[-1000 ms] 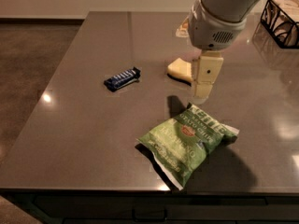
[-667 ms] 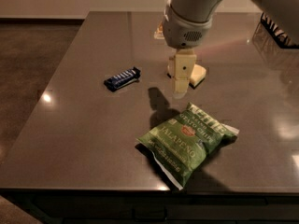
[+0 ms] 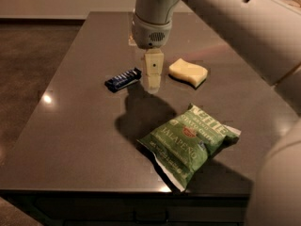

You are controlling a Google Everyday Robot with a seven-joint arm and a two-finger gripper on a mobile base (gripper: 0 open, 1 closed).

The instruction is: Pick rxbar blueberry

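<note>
Shifted left since a second ago, away from the chip bag [image 3: 190,142] and past the sponge [image 3: 188,72]. Now hanging with the gripper [image 3: 153,77] pointed down, low over the worktop [image 3: 70,126], between the sponge on one side and the rxbar blueberry [image 3: 123,79] on the other. Open or closed: cannot tell from this angle. Just beside the gripper, not touching it: the rxbar blueberry, lying flat on the worktop, long axis on a diagonal, nearer end down-left, farther end up-right and aimed at the gripper. Well apart toward the near edge: the green chip bag. Overhead, reaching in from the right: the pale arm [image 3: 225,18].
</note>
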